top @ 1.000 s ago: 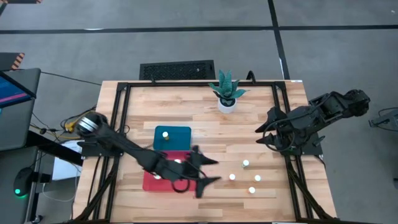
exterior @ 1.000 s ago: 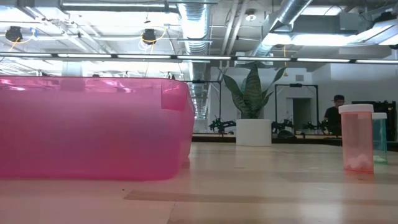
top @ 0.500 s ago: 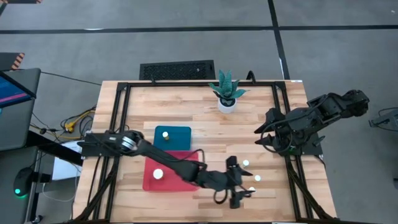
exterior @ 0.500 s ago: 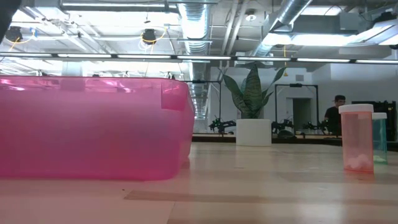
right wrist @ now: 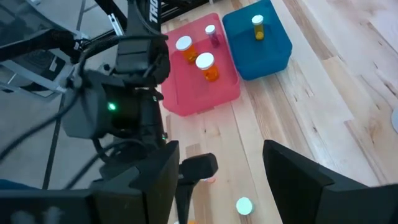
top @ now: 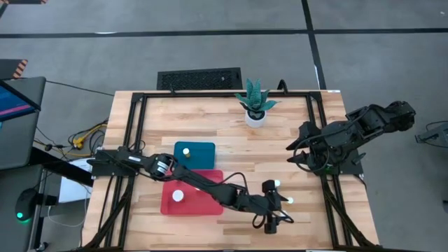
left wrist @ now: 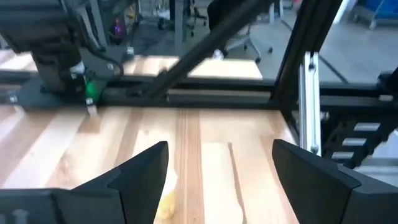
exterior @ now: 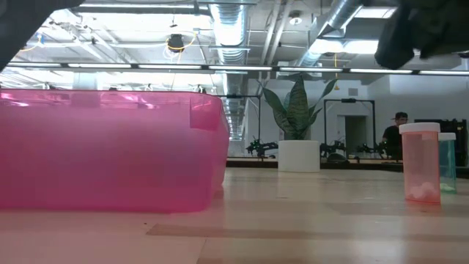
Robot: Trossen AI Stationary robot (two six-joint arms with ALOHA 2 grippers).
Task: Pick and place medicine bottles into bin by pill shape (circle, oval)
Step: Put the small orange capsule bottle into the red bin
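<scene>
Several small white-capped bottles stand on the wooden table (top: pixel 231 143) at its near right; three show in the high view (top: pixel 277 184) (top: pixel 289 201), and two in the low view (exterior: pixel 421 162) (exterior: pixel 447 161). My left gripper (top: pixel 274 204) is open over this group and touches nothing; its wrist view (left wrist: pixel 217 186) shows bare wood and a yellowish blur (left wrist: pixel 164 205) between the fingers. A red bin (top: pixel 203 199) holds three bottles (top: pixel 178 197). A blue bin (top: pixel 203 150) holds another (top: pixel 187 150). My right gripper (right wrist: pixel 217 180) is open and waits at the table's right edge.
A white pot with a green plant (top: pixel 255 105) stands at the far middle. The black frame rails (top: pixel 322 140) run along the table's sides. The red bin (exterior: pixel 110 150) fills the left of the low view. A person (exterior: pixel 396 132) stands far behind the table.
My left arm has swung from above the red bin toward the table's right edge, and its open gripper has come over the loose bottles at the near right. A bottle in the red bin, earlier under the arm, now shows.
</scene>
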